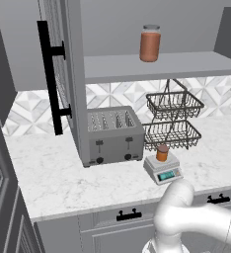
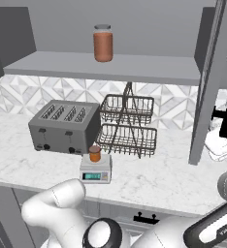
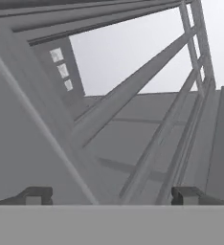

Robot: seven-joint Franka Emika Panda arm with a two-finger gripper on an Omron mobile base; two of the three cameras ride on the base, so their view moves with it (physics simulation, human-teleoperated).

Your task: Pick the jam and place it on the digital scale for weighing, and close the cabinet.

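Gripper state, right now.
Gripper: open, jaws wide apart, holding nothing; the jam sits on the digital scale.

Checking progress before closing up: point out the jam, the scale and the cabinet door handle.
jam [image 1: 162, 153], left base view, on the jar's orange body.
scale [image 1: 169, 174], left base view, on its lit display.
cabinet door handle [image 1: 49, 79], left base view, on the black bar's middle.

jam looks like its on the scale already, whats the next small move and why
Probably bring the open gripper against a cabinet door and push it shut: the jam already sits on the digital scale, and both doors stand open.
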